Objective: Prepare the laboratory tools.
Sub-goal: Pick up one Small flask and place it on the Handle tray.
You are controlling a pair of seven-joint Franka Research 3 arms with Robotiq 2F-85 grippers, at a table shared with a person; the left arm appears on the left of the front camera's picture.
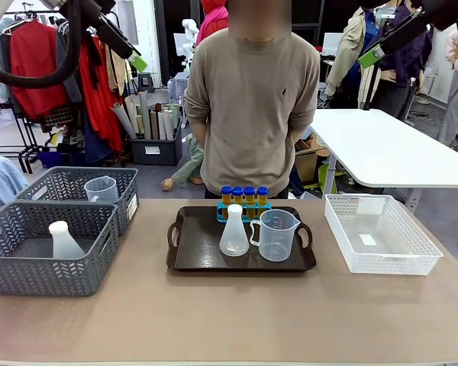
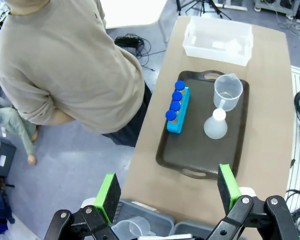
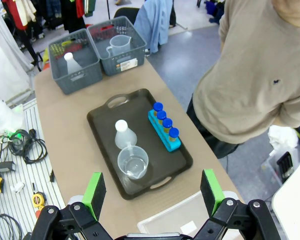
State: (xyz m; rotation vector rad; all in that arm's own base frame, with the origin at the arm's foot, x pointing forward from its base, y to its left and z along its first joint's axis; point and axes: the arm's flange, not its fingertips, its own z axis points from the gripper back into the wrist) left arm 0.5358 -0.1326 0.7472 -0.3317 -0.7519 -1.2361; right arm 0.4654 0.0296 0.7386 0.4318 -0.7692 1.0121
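Left gripper [image 2: 167, 192] and right gripper [image 3: 152, 192] both wide, holding nothing | flask [image 1: 233, 231], jug [image 1: 276, 235], tubes [image 1: 243, 196] on tray [image 1: 191, 259], frame centre | approach probably best vertical, avoiding neighbouring tools.

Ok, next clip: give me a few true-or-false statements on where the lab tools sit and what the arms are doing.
1. A flask and a jug stand on the dark tray. True.
2. The tube rack lies in the white basket. False: it stands on the tray's far edge.
3. Each grey basket holds something. True: one a flask, one a jug.
4. The left gripper holds a tube. False: its jaws are open, raised above the table.
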